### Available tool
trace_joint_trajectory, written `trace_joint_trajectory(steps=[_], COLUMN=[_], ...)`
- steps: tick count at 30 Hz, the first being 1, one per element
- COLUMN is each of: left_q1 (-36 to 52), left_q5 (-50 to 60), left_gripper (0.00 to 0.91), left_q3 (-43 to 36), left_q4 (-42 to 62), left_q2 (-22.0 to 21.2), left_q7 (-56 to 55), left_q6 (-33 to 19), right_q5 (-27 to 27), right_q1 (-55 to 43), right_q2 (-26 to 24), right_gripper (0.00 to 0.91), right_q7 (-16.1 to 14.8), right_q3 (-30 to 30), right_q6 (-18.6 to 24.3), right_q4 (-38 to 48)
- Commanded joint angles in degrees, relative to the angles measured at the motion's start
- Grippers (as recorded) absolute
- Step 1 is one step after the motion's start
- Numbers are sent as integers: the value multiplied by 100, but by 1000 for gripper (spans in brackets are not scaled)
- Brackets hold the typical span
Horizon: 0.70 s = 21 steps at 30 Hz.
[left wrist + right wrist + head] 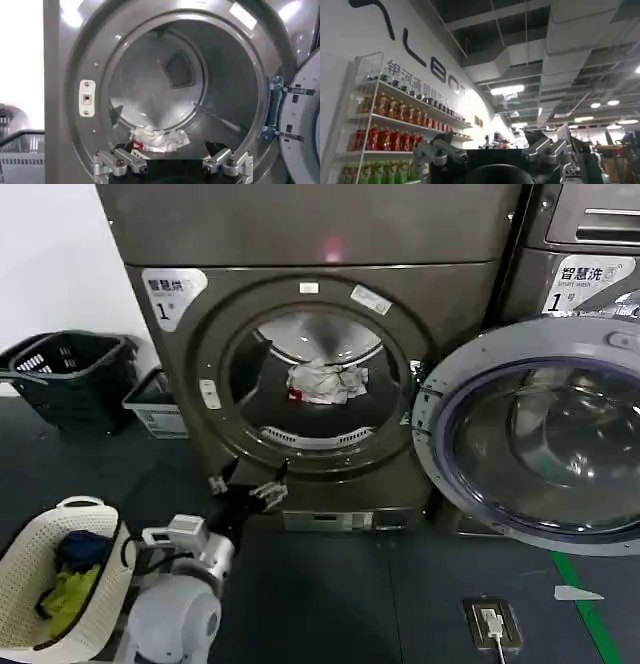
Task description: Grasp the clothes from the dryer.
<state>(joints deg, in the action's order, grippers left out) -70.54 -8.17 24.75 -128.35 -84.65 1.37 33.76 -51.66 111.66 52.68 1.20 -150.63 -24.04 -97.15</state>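
My left gripper (247,487) spread wide, empty, just outside dryer (310,374) mouth. Clothes (322,382) lie crumpled on drum floor. Light, limp, likely bunch easily; I'd pinch top fold. Right gripper (492,156) open, pointed away.

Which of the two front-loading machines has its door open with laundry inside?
The dryer with the lit pink-red light; its glass door is swung right and the clothes lie in its drum. The left gripper hovers just below its porthole.

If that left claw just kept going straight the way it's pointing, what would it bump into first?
Probably the clothes. The left gripper, jaws open, points into the dryer through its round opening, and the bundle lies straight ahead on the drum floor. Depth is unclear, so it might scrape the lower rim first.
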Motion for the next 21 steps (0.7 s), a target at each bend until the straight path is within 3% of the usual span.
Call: trace_joint_trajectory(steps=[1,15,21], left_q1=[-8,-11,6], left_q5=[-49,-159,-167], left_gripper=[907,907,907], left_q3=[-6,19,-5], left_q4=[-34,-88,-98], left_q2=[-25,-27,-37], left_q7=[9,24,30], left_q6=[10,25,26], right_q5=[-10,-6,-6], right_q1=[-13,55,170], right_q2=[1,43,85], right_gripper=[907,907,907], right_q7=[-10,-29,-187], right_q3=[-8,-109,-189], right_q6=[5,7,305], right_q4=[-3,45,89])
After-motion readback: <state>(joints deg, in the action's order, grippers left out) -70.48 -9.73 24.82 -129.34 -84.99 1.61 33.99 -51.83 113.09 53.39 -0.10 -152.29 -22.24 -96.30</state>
